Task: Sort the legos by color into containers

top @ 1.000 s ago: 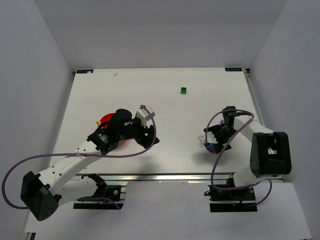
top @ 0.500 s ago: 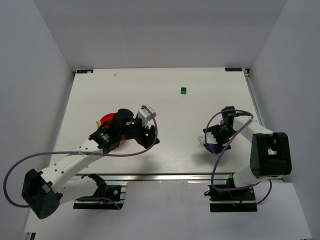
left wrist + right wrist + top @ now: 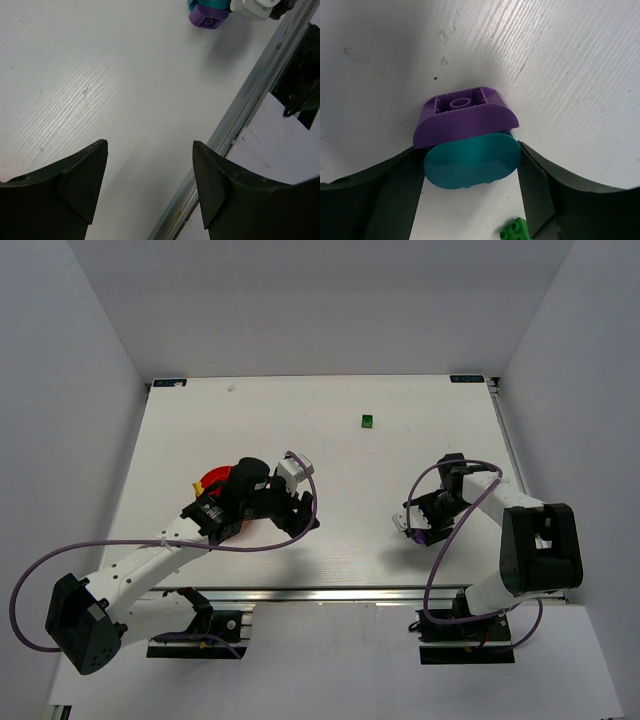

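- Nothing legible reaches any of my cameras: no word, number or brand.
- A small dark tag [image 3: 168,382] sits at the far left corner of the table [image 3: 250,420], and another tag [image 3: 467,377] at the far right (bluish marks on both, too tiny to read).
- Close up, the purple brick [image 3: 465,117] and teal brick [image 3: 470,165] show plain plastic.

You're looking at a robot lab test cell. White matte table [image 3: 250,430], boxed in by plain white panels [image 3: 70,390] on three sides. Aluminium rail [image 3: 330,593] runs along the near edge, with black base mounts [image 3: 465,635] in front of it. Purple cables [image 3: 425,585] loop loose off both arms.
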Controlling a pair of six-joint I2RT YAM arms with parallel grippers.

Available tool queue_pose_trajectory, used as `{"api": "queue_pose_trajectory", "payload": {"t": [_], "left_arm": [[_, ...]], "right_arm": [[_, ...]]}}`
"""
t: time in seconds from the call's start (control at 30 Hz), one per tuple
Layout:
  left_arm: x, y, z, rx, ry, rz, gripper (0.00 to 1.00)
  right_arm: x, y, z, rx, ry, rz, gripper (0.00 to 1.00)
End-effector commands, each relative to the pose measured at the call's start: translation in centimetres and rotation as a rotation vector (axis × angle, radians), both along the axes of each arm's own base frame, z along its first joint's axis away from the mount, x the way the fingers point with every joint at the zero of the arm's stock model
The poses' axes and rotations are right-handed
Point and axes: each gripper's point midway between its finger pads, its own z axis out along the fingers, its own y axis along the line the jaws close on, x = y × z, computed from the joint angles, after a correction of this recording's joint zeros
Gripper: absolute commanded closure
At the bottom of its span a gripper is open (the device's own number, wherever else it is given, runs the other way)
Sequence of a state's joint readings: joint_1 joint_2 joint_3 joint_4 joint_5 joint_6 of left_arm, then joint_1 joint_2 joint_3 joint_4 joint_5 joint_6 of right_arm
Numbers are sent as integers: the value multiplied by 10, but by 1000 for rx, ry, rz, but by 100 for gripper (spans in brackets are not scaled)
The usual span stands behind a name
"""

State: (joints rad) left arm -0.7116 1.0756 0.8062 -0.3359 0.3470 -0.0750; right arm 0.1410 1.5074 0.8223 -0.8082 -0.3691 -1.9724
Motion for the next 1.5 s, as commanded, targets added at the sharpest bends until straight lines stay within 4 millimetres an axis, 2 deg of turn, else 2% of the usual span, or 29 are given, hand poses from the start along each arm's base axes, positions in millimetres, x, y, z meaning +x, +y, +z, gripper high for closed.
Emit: {"api": "queue_pose_trajectory", "payload": {"t": [0.0,0.1,0.13,0.27,0.33,0.47,0.5,0.57,0.6,0.63,0.67,0.8,0.9,1.1,1.27,1.47], "left_arm": [[0,0,2,-6,-15,-6,22],[-1,-1,1,-8,-13,-8,22],[-1,-1,3,-13,-18,-12,22],[-6,-10,11,-73,-5,-40,22],[-11,-20,17,-142,15,-89,21],[-16,-45,25,-287,131,-119,20],[-12,-51,29,-325,142,-115,20],[-14,-69,37,-424,210,-143,19],[-13,-74,40,-455,234,-145,14],[-9,-80,50,-505,216,-159,13],[-5,-87,50,-528,268,-147,13],[15,-103,63,-596,291,-92,12],[32,-110,68,-621,298,-30,11],[49,-121,75,-671,301,41,10],[58,-129,62,-628,337,89,8],[59,-137,50,-581,370,115,8]], "right_arm": [[11,22,5,42,-272,616,30],[12,19,4,33,-260,570,42],[12,19,4,33,-259,555,53],[21,22,14,66,-268,400,73],[31,29,30,114,-298,316,85],[44,45,72,241,-297,107,100],[49,49,90,274,-319,75,100],[44,63,110,363,-258,-41,100],[45,67,121,391,-249,-79,100],[42,71,127,431,-199,-159,100],[39,78,133,450,-181,-183,100],[28,96,158,514,-136,-297,100],[24,105,167,532,-107,-388,100],[15,119,175,564,-90,-492,100],[14,127,175,557,-98,-518,100],[16,134,181,580,-108,-541,100]]}}
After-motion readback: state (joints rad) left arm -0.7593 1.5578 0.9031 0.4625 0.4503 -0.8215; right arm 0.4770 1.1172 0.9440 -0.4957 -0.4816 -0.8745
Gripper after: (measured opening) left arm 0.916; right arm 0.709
